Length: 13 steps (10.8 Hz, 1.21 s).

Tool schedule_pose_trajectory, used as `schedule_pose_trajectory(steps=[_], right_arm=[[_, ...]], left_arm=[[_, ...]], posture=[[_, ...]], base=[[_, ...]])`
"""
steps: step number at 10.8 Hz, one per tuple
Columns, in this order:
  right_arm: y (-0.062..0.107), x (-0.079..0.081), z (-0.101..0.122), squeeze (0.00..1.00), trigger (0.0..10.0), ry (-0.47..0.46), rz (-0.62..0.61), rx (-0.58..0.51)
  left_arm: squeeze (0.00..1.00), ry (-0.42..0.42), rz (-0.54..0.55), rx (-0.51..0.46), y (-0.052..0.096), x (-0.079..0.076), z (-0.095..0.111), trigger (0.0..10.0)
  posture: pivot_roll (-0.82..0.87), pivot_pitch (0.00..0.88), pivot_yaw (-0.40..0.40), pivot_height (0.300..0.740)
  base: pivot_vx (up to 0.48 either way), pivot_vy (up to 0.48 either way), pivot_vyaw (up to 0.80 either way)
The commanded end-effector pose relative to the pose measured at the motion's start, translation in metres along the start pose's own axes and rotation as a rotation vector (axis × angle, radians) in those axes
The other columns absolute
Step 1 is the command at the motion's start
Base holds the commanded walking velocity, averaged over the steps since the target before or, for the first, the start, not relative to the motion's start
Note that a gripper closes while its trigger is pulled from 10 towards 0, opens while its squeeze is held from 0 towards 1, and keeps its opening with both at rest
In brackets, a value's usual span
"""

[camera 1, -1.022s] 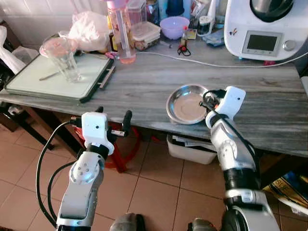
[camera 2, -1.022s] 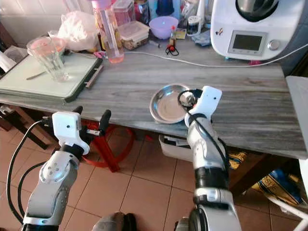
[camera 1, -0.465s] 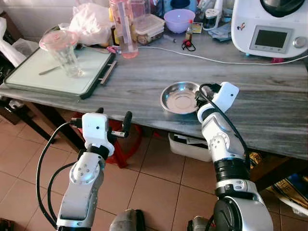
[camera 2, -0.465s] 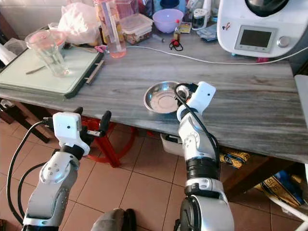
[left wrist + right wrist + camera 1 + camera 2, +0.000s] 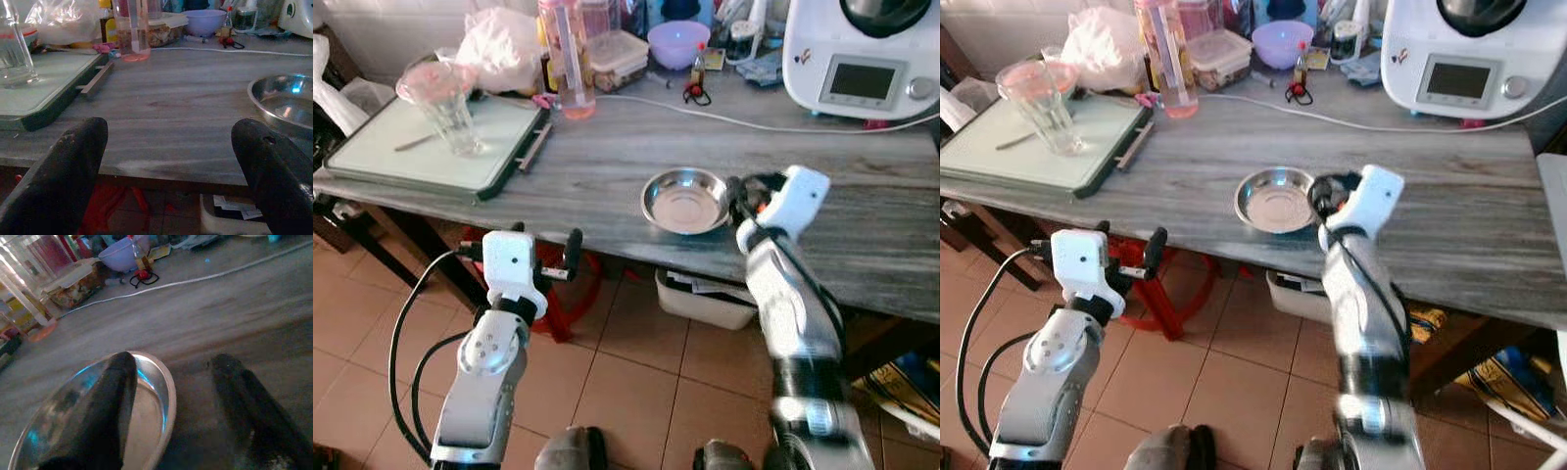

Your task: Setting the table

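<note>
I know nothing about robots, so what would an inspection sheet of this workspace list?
Surface: grey wood-grain table, bare in the middle.
Job's things: steel bowl near the front edge; drinking glass on the green tray.
Clutter: pink bottle, food container, purple bowl, plastic bag, kitchen machine.
Grippers: right gripper open, one finger over the bowl's rim; left gripper open, in front of the table edge.
Cables: white cord across the table.
Surroundings: tiled floor, red stool.

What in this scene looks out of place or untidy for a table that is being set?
The far edge of the table is crowded with clutter: a plastic bag, a food container, a purple bowl and a white cable trailing across the top. The steel bowl beside the right gripper sits upright; nothing looks spilled.
</note>
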State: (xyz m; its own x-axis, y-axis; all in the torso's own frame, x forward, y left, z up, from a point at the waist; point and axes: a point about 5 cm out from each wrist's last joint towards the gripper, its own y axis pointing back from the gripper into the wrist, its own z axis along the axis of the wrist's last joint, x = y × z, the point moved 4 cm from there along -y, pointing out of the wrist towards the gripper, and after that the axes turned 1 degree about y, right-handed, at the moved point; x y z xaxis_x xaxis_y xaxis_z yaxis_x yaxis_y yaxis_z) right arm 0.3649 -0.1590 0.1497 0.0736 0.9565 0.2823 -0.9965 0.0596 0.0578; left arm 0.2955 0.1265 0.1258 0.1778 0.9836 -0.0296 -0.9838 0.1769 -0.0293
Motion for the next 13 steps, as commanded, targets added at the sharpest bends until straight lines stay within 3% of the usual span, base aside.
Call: schedule_pose_trajectory(steps=[1, 3, 4, 7, 8, 9, 10, 12, 13], right_arm=[[0.005, 0.006, 0.007, 1.00, 10.0, 0.052, 0.030, -0.028], [0.034, 0.009, 0.028, 0.98, 10.0, 0.265, 0.118, -0.244], [0.037, 0.009, 0.025, 0.00, 10.0, 0.290, 0.122, -0.218], [0.037, -0.001, 0.021, 0.00, 10.0, 0.293, 0.071, -0.184], [0.034, -0.010, 0.019, 0.00, 10.0, 0.367, -0.004, -0.165], [0.036, -0.008, 0.017, 0.00, 10.0, 0.312, 0.019, -0.164], [0.039, -0.009, 0.016, 0.00, 10.0, 0.313, 0.014, -0.154], [0.039, -0.026, 0.007, 0.00, 10.0, 0.280, -0.059, -0.100], [0.038, -0.027, 0.013, 0.00, 10.0, 0.280, -0.065, -0.123]], left_arm=[[0.00, -0.003, 0.018, 0.014, 0.003, 0.004, -0.003, 10.0], [0.00, 0.008, 0.022, 0.022, 0.007, 0.004, -0.005, 10.0], [0.00, 0.007, 0.025, 0.022, 0.007, 0.004, -0.005, 10.0], [0.00, -0.001, 0.032, 0.020, 0.004, 0.007, -0.004, 10.0], [0.00, -0.002, 0.036, 0.022, 0.005, 0.008, -0.005, 10.0], [0.00, 0.001, 0.039, 0.025, 0.007, 0.009, -0.006, 10.0], [0.00, 0.006, 0.045, 0.032, 0.008, 0.009, -0.008, 10.0], [0.00, 0.008, 0.045, 0.035, 0.007, 0.009, -0.008, 10.0], [0.00, 0.006, 0.043, 0.032, 0.007, 0.008, -0.007, 10.0]], posture=[[-0.02, 0.077, 0.080, 0.740], [-0.03, 0.071, 0.079, 0.740], [-0.03, 0.069, 0.078, 0.740], [-0.03, 0.061, 0.079, 0.740], [-0.03, 0.058, 0.079, 0.740], [-0.03, 0.056, 0.076, 0.740], [-0.04, 0.054, 0.075, 0.740], [-0.04, 0.064, 0.073, 0.740], [-0.04, 0.066, 0.070, 0.740]], base=[[0.000, 0.000, 0.00], [0.000, 0.000, 0.00], [-0.244, 0.000, 0.00], [-0.244, 0.000, 0.00], [-0.244, 0.000, 0.00], [-0.247, 0.000, 0.00], [-0.255, 0.000, 0.00], [-0.259, 0.000, 0.00], [-0.255, 0.000, 0.00]])
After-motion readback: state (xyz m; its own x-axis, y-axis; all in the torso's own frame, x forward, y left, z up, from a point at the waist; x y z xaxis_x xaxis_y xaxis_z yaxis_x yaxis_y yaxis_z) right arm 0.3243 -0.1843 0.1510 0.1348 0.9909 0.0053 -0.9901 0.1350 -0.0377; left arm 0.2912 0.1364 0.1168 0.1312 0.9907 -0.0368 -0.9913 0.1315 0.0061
